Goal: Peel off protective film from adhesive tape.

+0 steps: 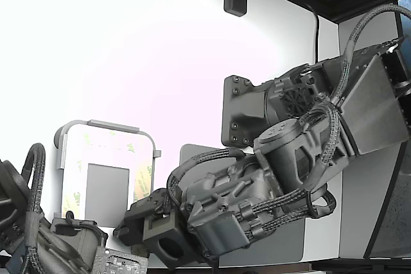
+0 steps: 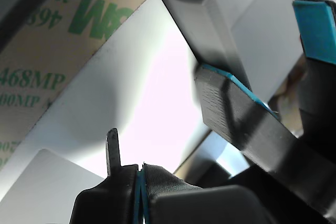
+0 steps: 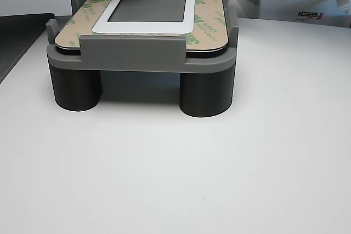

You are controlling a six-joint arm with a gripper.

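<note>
Nearest the wrist camera is the gripper (image 2: 140, 187). Its two dark jaws are pressed together so that the blue pads meet in a thin seam, and nothing shows between them. I judge it clenched on nothing.

Beyond it lies the protective film (image 2: 52, 51), green "3M" print on a pale band, flat beside the white panel (image 2: 152, 72). A second blue-padded finger pair (image 2: 236, 114) stands close by with its jaws apart.

In the other view the film (image 3: 205, 20) sits in the upper middle of the frame. It borders the panel inside the grey frame (image 3: 131, 53), and no corner looks lifted. The adhesive tape cannot be told apart beneath it. In the exterior view the film (image 1: 142, 181) shows at lower left, with the arm's head just beside it at lower centre.

Several things could go wrong from here:
- **No loose edge:** the jaws may slide over the liner or scrape the panel.
- **Shallow pinch:** this could tear the thin strip.
- **Steep or fast pull:** this could drag the tape up with it.
- **Crowding:** the frame's raised walls and the neighbouring fingers leave little room, so a knock seems possible.
</note>
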